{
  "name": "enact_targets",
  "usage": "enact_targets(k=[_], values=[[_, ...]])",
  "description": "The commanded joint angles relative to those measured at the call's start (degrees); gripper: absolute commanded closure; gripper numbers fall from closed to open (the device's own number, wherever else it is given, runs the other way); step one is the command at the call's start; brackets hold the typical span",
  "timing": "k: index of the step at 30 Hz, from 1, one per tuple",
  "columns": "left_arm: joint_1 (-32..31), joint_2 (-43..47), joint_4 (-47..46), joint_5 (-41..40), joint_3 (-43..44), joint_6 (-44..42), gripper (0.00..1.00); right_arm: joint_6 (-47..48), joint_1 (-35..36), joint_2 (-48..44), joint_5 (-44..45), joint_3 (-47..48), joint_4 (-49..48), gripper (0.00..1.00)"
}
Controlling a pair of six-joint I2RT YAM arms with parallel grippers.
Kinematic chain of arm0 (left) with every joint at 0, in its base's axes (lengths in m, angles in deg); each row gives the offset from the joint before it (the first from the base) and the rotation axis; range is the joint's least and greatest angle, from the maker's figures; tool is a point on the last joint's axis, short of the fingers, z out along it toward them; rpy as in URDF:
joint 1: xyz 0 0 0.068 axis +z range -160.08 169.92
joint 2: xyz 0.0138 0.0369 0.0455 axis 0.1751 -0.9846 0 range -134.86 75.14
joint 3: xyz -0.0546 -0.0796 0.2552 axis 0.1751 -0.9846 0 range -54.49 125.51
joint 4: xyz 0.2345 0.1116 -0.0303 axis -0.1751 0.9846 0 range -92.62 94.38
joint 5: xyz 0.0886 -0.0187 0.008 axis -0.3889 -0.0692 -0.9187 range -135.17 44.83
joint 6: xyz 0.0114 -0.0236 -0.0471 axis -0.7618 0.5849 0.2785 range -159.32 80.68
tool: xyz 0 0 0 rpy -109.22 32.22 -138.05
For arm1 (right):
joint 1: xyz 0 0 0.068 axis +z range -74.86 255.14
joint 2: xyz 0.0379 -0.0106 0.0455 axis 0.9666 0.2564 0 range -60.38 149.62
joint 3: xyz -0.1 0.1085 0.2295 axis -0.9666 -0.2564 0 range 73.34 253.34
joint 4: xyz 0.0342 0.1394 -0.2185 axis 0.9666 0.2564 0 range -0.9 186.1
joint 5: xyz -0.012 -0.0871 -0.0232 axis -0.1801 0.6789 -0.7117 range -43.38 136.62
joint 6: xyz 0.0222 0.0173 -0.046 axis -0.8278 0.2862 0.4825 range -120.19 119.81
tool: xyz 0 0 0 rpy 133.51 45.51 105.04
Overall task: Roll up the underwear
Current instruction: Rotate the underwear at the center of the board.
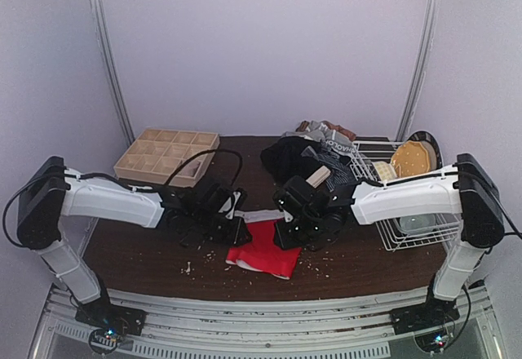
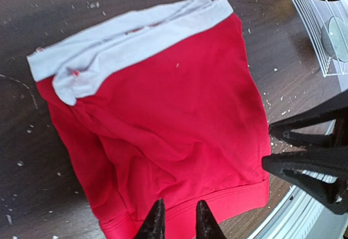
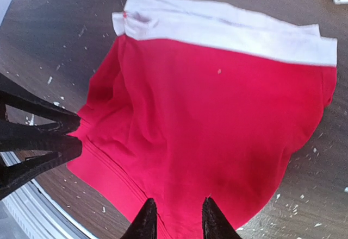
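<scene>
Dark table (image 1: 147, 253) | red underwear (image 2: 174, 119) beneath left pincer (image 2: 178, 220), right pincer (image 3: 176, 217) | both narrowly open, empty

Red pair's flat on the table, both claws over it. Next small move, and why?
Probably lower both claws onto the hem and pinch it. The red underwear lies flat and unrolled; the left claw and right claw hang above its hem end, jaws slightly apart, holding nothing. Gripping that edge should let them start rolling toward the pale waistband.
</scene>
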Motion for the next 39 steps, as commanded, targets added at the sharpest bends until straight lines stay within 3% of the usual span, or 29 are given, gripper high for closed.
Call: enact_targets(k=[1,5,12,17,20,22,26,28,32,36,39], values=[[-0.83,-2.92,-3.94,4.33,0.48,-0.24,0.86,-3.07,2.37,-1.26,3.95,-3.92,-3.82,0.76],[-1.05,-6.40,-3.75,2.70,0.83,-0.06,1.00,-4.42,3.90,-1.52,5.72,-7.70,-4.68,0.84],[-1.05,-7.98,-5.32,0.07,-3.30,1.06,1.00,-7.11,6.27,-2.59,8.26,-14.20,-4.84,0.88],[-1.02,-3.79,-1.81,0.04,-2.85,-1.00,0.99,-7.28,6.32,-4.84,8.75,-15.17,-4.63,0.86],[-0.98,0.28,4.00,-1.65,1.01,-4.47,0.71,-6.96,6.45,-6.65,9.38,-14.23,-3.87,0.80],[-0.87,2.71,7.05,-3.84,3.36,-6.96,0.59,-6.94,6.63,-8.25,9.60,-14.10,-4.16,0.73],[2.29,3.84,8.22,-5.40,6.84,-9.72,0.52,-6.42,8.41,-10.49,9.48,-13.51,-6.36,0.64],[5.62,1.76,4.70,-1.38,7.68,-10.46,0.56,-6.23,10.09,-9.60,8.44,-12.21,-7.45,0.63],[10.26,-7.40,-1.47,7.73,12.46,-12.23,0.75,-5.95,13.87,-4.76,5.49,-9.55,-9.72,0.65],[11.99,-16.45,0.32,10.67,21.20,-14.09,0.90,-6.59,16.10,0.58,4.34,-7.60,-10.04,0.68],[12.77,-20.76,1.86,9.57,24.55,-14.88,0.97,-7.19,16.25,2.78,5.35,-7.84,-9.57,0.70]])
